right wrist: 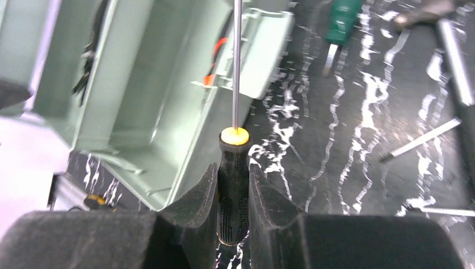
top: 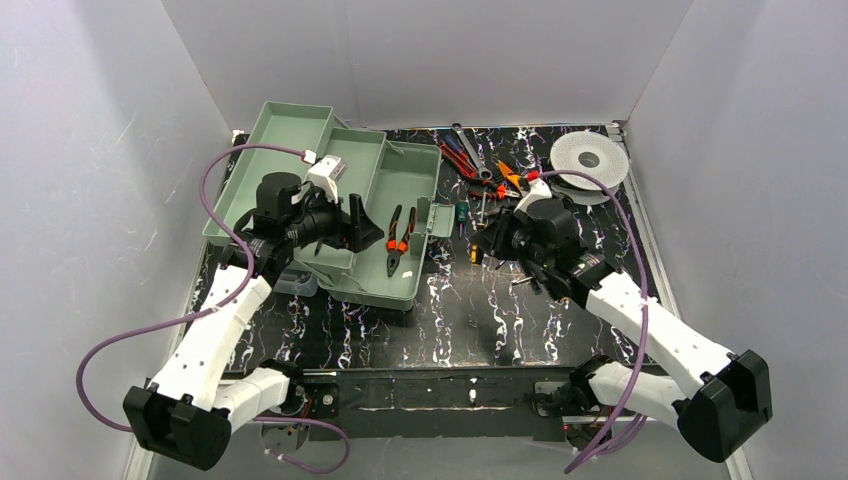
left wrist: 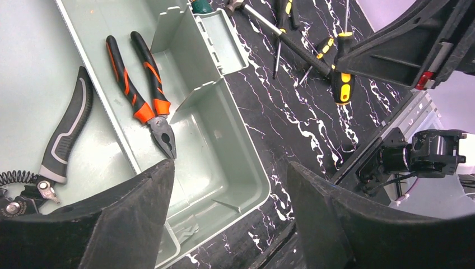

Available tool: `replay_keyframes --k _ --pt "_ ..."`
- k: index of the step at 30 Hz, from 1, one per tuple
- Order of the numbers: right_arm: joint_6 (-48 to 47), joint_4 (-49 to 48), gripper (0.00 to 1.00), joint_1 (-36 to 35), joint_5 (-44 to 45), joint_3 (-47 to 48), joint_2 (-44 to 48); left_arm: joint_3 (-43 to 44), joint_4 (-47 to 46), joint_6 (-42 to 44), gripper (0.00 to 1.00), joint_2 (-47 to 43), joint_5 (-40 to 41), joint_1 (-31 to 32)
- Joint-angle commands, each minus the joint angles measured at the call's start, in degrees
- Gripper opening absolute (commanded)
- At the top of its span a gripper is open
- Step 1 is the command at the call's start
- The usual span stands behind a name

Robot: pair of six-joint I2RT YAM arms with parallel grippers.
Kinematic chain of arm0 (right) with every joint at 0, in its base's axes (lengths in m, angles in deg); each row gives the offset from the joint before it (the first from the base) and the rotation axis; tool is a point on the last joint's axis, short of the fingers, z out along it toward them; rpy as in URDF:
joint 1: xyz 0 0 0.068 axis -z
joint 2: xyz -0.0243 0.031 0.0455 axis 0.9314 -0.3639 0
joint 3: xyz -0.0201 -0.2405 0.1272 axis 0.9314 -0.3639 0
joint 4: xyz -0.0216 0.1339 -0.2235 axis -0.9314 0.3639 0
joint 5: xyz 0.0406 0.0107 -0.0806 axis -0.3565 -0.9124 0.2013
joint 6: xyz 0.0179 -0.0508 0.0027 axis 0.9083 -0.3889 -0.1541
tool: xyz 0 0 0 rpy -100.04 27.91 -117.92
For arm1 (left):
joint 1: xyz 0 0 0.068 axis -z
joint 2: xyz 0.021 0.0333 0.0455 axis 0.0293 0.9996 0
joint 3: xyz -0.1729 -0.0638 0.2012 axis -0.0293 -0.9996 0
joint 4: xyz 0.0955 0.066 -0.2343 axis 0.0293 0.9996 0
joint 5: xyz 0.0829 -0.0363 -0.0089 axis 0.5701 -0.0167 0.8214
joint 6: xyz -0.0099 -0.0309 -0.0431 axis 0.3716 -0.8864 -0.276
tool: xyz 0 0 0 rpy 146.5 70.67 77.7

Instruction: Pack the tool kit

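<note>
The black table (top: 480,310) with white streaks filled the middle of my top view. The tool kit (top: 415,175) sat open at the back left of it. It was a big pale green box with its trays spread out to the left.

My left end effector (left wrist: 227,174) hung over the near part of the kit. Its jaws stood wide apart, and there was nothing between them.

My right end effector (right wrist: 233,179) was over the table, just to the right of the kit. It was closed tight on the black handle of a screwdriver (right wrist: 233,162). The thin metal shaft stuck straight out in front of the fingers.

A round white spool (top: 589,158) lay at the back right of the table. Near it, between the spool and the kit, lay a pile of loose tools (top: 480,170).

Inside the bottom of the kit lay a pair of pliers (left wrist: 143,98) with black and orange handles. On the tray beside them lay a tool with a grey and black handle (left wrist: 67,134). I think it was a pair of snips, but I could only see part of it.
</note>
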Motion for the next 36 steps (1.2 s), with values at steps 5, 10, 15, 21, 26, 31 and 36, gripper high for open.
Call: replay_keyframes --k 5,10,15,21,26,31,36 --pt "-7.11 -11.45 0.01 -0.82 -19.35 10.08 -9.61 -0.69 -0.11 0.56 0.97 -3.81 0.75 0.07" --pt "-4.29 -13.07 0.01 -1.85 -20.52 16.80 -19.24 -0.38 1.93 0.18 0.98 -6.90 10.27 0.00" --pt "-1.41 -13.32 0.01 -3.26 -20.94 24.37 -28.62 -0.05 3.96 -0.84 0.98 -8.61 18.77 0.03" --pt "0.06 -14.93 0.01 -5.08 -19.65 31.88 -39.49 -0.10 5.72 -2.26 0.98 -10.71 29.10 0.04" --pt "1.81 -15.57 0.01 -5.84 -19.64 37.74 -46.78 -0.88 4.65 -1.70 0.98 -11.46 27.56 -0.02" --pt "3.18 -15.83 0.01 -6.21 -20.56 43.66 -54.81 -1.70 3.63 -0.99 0.98 -10.78 24.64 -0.45" --pt "5.62 -14.56 0.57 -6.35 -20.93 46.89 -58.12 -1.72 3.46 -0.95 0.98 -10.28 23.65 -0.72"
